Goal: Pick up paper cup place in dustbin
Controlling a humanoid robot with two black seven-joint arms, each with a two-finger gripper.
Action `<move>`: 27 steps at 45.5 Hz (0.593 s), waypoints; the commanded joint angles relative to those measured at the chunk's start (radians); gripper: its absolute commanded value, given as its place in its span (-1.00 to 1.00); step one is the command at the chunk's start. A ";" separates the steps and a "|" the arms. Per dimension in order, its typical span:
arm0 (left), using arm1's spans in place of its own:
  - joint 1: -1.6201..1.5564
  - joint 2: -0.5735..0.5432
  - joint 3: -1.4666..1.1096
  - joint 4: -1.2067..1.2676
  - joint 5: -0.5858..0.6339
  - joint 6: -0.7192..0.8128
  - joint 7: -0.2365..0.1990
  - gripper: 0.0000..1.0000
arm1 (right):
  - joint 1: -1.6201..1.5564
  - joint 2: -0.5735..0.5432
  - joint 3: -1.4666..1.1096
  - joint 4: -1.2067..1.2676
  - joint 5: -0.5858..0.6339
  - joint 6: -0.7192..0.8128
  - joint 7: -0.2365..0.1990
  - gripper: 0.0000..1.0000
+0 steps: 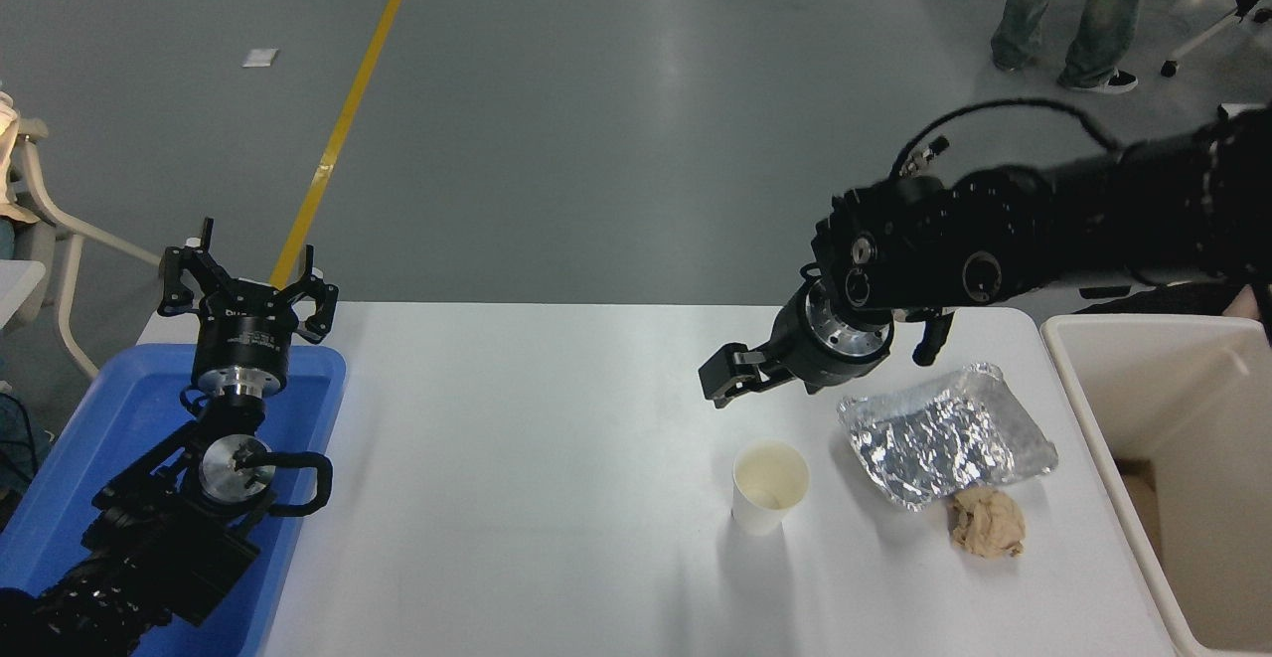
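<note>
Your right gripper (728, 379) hangs over the bench right of its centre, pointing nearly straight down. Its fingers have nothing between them, but the angle hides the gap, so you cannot tell how far open it is. It carries nothing.

Just nearer than the tool, apart from it, the paper cup (769, 485) stands upright, mouth up, on the right half of the bench. Beside the cup, toward the right edge, lies a crumpled foil tray (944, 433), with a tan crumpled wad (987, 522) just in front of it.

The dustbin (1113, 428) stands just off the right edge, mouth open.

Your left gripper (248, 289) is parked over the blue tray (119, 409) at the left edge, fingers spread, empty.

Progress: none to log. Cup not yet grasped; grasp, lift, carry and drop all remain.
</note>
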 commanded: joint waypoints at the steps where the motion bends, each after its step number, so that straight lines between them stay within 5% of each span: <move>1: 0.001 0.000 0.000 0.000 0.000 0.000 0.001 0.98 | -0.145 0.009 0.018 -0.057 -0.109 -0.055 0.000 0.98; 27: 0.001 0.000 0.000 0.000 0.000 0.000 0.001 0.98 | -0.206 -0.030 -0.034 -0.060 -0.189 -0.096 0.000 0.78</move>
